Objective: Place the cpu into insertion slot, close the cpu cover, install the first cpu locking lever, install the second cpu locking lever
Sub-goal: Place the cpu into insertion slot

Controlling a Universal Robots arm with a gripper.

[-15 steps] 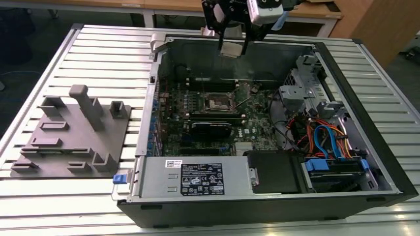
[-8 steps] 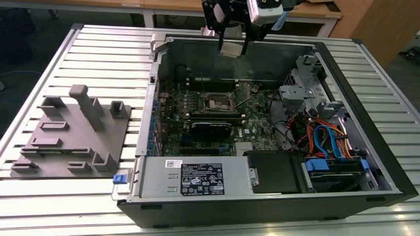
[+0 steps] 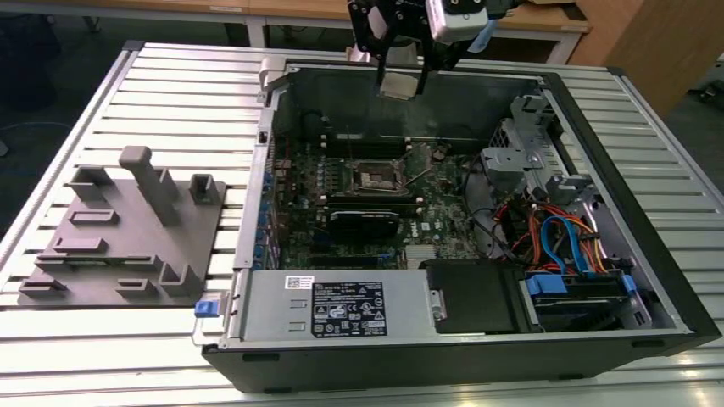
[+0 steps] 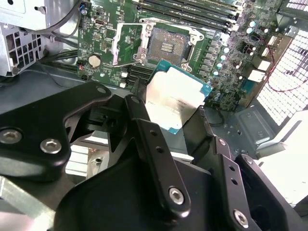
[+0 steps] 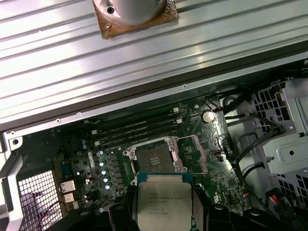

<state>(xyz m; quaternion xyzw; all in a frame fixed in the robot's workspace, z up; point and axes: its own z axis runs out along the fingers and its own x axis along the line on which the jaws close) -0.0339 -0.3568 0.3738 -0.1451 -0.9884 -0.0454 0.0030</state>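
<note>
Jaws pinching cpu by two edges, high over open computer case (well clear of the board). Insertion slot inside case: empty, cpu cover flipped open beside it.

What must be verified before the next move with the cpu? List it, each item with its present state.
1. Grip of the pincer on the cpu: ok, clamped on two sides.
2. The insertion slot empty: ok, its bare contact field shows.
3. The cpu cover open: ok, swung aside beside the slot.
4. Chip seated: not ok, in the exterior view it hangs high above the motherboard.
5. Chip orientation matching the slot: cannot tell.
</note>
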